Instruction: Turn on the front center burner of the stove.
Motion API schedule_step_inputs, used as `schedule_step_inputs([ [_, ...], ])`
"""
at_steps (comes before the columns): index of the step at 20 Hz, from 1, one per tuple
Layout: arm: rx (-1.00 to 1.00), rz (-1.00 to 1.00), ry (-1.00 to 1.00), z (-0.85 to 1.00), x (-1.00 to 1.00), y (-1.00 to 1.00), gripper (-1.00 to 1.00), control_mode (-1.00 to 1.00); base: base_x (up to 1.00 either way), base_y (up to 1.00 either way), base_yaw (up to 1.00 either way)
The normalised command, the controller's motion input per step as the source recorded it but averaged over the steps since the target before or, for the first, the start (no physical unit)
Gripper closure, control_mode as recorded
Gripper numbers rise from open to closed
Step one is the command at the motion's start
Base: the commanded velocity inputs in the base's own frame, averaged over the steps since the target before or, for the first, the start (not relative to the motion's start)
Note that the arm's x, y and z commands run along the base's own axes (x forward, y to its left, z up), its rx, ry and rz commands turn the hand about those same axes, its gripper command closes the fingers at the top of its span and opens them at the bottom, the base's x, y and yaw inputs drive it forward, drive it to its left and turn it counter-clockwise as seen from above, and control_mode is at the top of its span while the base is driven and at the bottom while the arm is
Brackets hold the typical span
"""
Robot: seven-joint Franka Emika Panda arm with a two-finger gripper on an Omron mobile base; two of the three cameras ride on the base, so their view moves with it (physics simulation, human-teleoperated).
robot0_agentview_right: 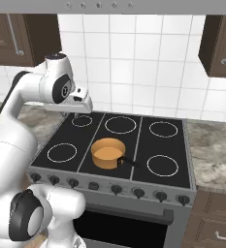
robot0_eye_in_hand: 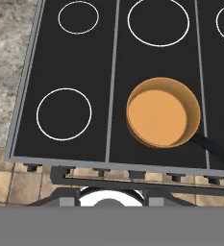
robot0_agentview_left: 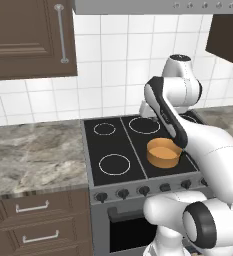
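Observation:
The stove (robot0_agentview_left: 119, 141) (robot0_agentview_right: 137, 146) (robot0_eye_in_hand: 111, 72) is a grey steel range with a black glass cooktop and white burner rings. An orange pot (robot0_agentview_left: 163, 152) (robot0_agentview_right: 107, 153) (robot0_eye_in_hand: 162, 112) with a black handle (robot0_eye_in_hand: 214, 150) sits on the front center ring. A row of black knobs (robot0_agentview_left: 144, 190) (robot0_agentview_right: 116, 189) (robot0_eye_in_hand: 136, 174) runs along the front panel. My hand (robot0_agentview_right: 79, 104) hovers high in front of the stove's front edge and looks down at the cooktop. Its fingers are hidden, so whether the gripper is open or shut is unclear.
Marble counters flank the stove on the left (robot0_agentview_left: 33, 150) and right (robot0_agentview_right: 214, 150). Brown wooden cabinets (robot0_agentview_left: 28, 35) hang above and drawers (robot0_agentview_left: 33, 215) sit below. A grey hood (robot0_agentview_left: 153, 6) spans the top. The oven window (robot0_agentview_left: 128, 235) is below the knobs.

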Motion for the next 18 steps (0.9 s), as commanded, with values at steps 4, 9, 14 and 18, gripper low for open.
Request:
schedule_step_inputs([
  [4, 0.00, 0.00, 0.00, 0.00, 0.00, 0.00, -1.00, 1.00, -0.08, -0.04, 0.00],
  [9, 0.00, 0.00, 0.00, 0.00, 0.00, 0.00, -1.00, 1.00, -0.59, -0.49, -0.02],
  [14, 0.00, 0.00, 0.00, 0.00, 0.00, 0.00, -1.00, 1.00, -0.37, -0.50, -0.04],
  [18, 0.00, 0.00, 0.00, 0.00, 0.00, 0.00, -1.00, 1.00, 0.00, -0.61, -0.03],
])
